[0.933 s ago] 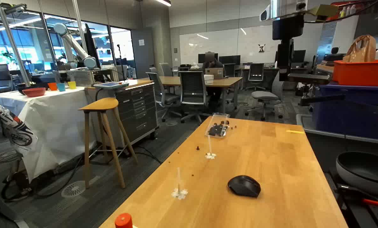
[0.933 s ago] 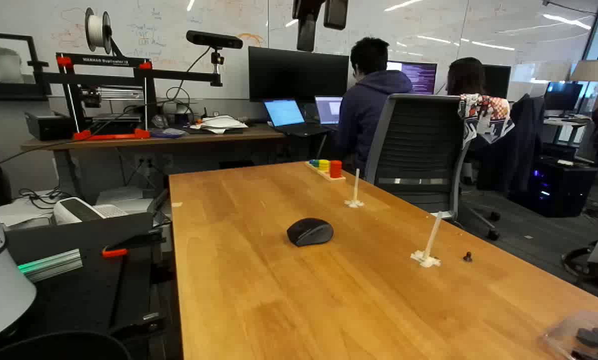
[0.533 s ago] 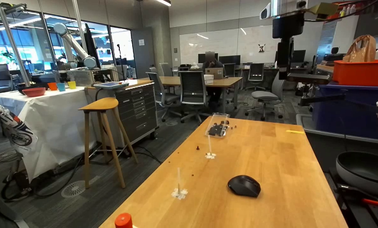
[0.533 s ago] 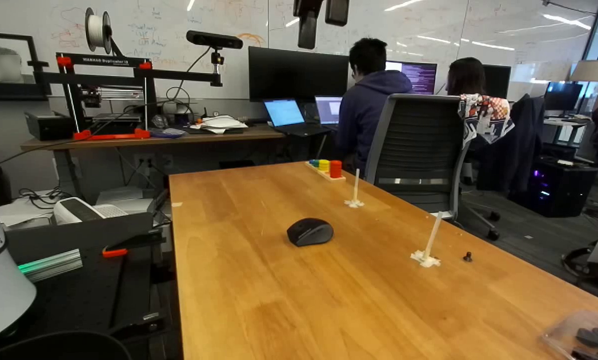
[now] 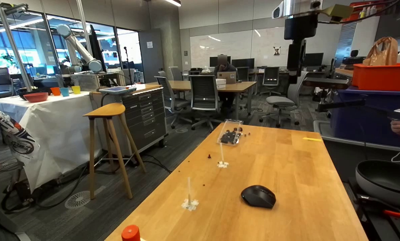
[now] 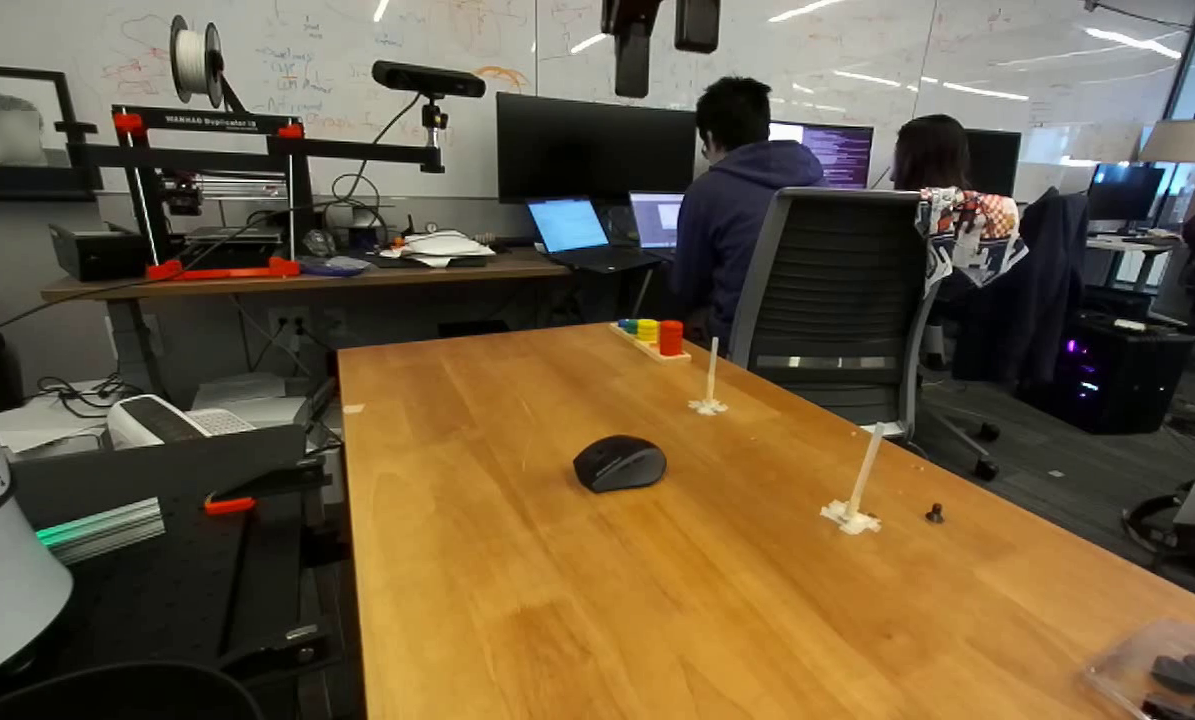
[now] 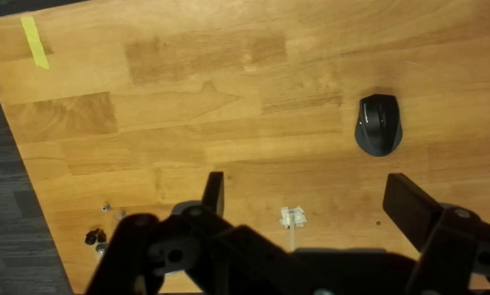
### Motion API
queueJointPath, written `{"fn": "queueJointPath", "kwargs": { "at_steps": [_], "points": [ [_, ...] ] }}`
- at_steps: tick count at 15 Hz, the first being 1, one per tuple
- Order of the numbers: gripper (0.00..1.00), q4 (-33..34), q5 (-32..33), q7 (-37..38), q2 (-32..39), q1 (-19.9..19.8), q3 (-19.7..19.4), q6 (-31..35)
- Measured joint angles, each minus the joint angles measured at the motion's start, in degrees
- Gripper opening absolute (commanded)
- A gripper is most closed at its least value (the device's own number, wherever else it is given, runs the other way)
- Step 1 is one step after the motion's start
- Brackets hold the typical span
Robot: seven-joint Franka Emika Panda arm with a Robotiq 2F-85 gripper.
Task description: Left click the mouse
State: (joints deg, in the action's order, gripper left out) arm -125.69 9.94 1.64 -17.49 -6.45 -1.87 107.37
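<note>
Spread wide and empty, the fingers (image 7: 411,211) hang above the tabletop (image 7: 167,147), well apart from the black mouse (image 7: 378,127) lying on it, right of centre in the wrist view.

We are in a robotics lab with office desks (image 6: 517,267).
We see a robot arm (image 5: 81,50), a 3D printer (image 6: 222,186), a drawer cabinet (image 5: 143,117), a scribbled whiteboard (image 6: 797,60), monitors (image 6: 587,150) and office chairs (image 5: 204,93).

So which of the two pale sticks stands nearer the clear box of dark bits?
The pale stick beside the small knobbed dark piece; the other stick is farther from the clear box, nearer the colourful stacking toy.
</note>
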Motion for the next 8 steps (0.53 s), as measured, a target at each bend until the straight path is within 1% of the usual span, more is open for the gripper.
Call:
{"fn": "queueJointPath", "kwargs": {
  "at_steps": [3, 7, 8],
  "points": [
    [1.00, -0.13, -0.02, 0.85, 1.62, 0.98, 0.47, 2.75],
    [1.00, -0.47, -0.02, 2.22, 5.41, 2.76, 1.47, 4.53],
    [0.75, -0.61, -0.02, 2.37, 6.43, 3.18, 1.69, 4.79]
  ]
}}
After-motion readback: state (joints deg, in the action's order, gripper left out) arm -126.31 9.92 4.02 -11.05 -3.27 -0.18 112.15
